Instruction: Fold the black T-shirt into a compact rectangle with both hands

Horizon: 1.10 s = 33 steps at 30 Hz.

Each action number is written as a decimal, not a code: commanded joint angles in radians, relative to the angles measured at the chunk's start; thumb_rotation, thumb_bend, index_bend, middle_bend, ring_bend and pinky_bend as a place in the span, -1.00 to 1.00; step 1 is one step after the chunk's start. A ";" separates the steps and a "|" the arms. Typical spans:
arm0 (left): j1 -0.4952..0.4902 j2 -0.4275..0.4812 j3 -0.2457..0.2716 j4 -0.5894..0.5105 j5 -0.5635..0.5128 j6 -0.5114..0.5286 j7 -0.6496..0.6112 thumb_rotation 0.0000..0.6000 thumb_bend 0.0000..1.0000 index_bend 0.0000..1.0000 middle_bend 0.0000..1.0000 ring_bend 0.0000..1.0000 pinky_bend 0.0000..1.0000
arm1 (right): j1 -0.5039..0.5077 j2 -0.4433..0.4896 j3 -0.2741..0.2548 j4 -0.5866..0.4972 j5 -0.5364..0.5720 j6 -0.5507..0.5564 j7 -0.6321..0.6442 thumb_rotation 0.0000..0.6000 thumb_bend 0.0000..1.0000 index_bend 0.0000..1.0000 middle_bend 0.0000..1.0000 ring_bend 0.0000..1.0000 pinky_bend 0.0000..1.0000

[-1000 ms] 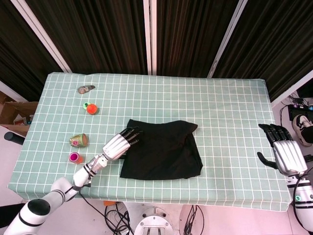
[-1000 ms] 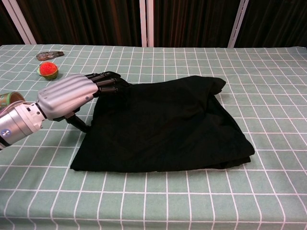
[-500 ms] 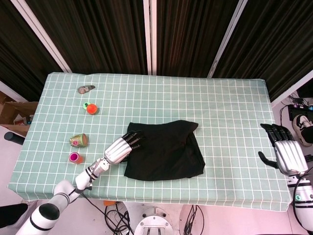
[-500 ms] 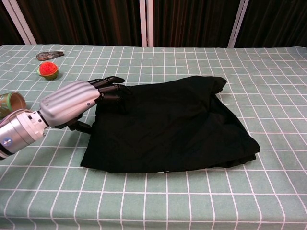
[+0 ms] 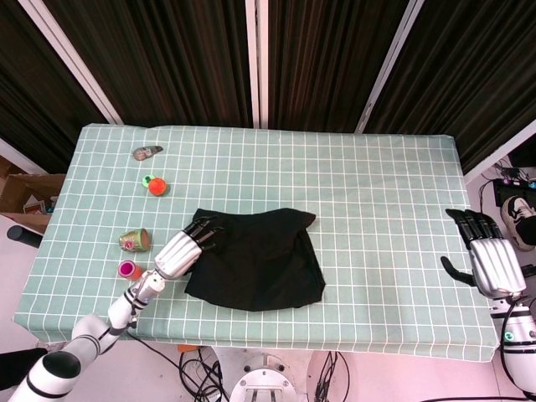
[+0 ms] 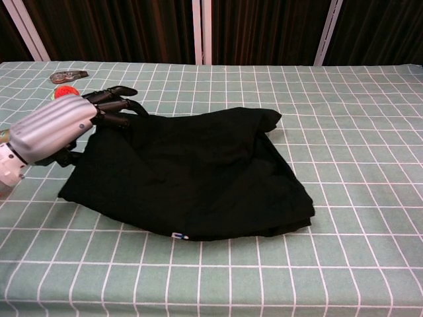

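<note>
Head view first: the black T-shirt (image 5: 255, 258) is lying as a rough, already doubled-over bundle a bit toward the robot from the middle of the checked tablecloth (image 5: 377, 193). The left hand (image 5: 186, 247) is at the shirt's left edge, fingertips on or curled into the cloth. Whether it's actually gripping it I can't tell from up here. The right hand (image 5: 487, 254) is well away from the shirt, off past the right end of the table, fingers spread and holding nothing. Left of the shirt there's a small can (image 5: 134, 240), a pink-topped thing (image 5: 127, 269) and an orange ball (image 5: 155, 185).

Chest view: the shirt (image 6: 188, 172) is limp, thin and wrinkly, so it should be light but floppy, sagging wherever it isn't supported. The left hand (image 6: 63, 125) is touching the far left corner with dark fingers (image 6: 114, 104) bent onto it. I'd take it by corners or along an edge, one hand each side.
</note>
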 commanded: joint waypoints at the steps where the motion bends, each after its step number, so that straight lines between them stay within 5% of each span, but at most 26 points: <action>1: 0.019 0.141 0.009 -0.142 -0.005 0.006 0.095 1.00 0.41 0.07 -0.55 -0.85 -0.67 | -0.001 -0.006 -0.001 0.006 -0.006 0.002 0.005 1.00 -0.51 -0.74 -0.68 -0.84 -0.69; 8: -0.024 0.467 -0.006 -0.637 -0.011 -0.077 0.365 1.00 0.40 0.06 -0.55 -0.85 -0.67 | -0.015 -0.030 -0.008 0.043 -0.016 0.015 0.038 1.00 -0.52 -0.74 -0.68 -0.84 -0.70; 16: -0.077 0.672 -0.056 -1.004 -0.039 -0.201 0.602 1.00 0.42 0.05 -0.55 -0.85 -0.66 | -0.034 -0.037 -0.012 0.075 -0.020 0.032 0.072 1.00 -0.52 -0.74 -0.68 -0.84 -0.71; 22: -0.119 0.720 -0.089 -1.115 -0.066 -0.301 0.671 1.00 0.42 0.04 -0.55 -0.85 -0.67 | -0.045 -0.039 -0.014 0.096 -0.018 0.039 0.095 1.00 -0.52 -0.74 -0.68 -0.84 -0.71; 33: -0.250 0.667 -0.161 -1.205 -0.215 -0.604 0.937 1.00 0.42 0.04 -0.56 -0.85 -0.66 | -0.064 -0.043 -0.018 0.138 -0.015 0.044 0.140 1.00 -0.53 -0.73 -0.68 -0.84 -0.72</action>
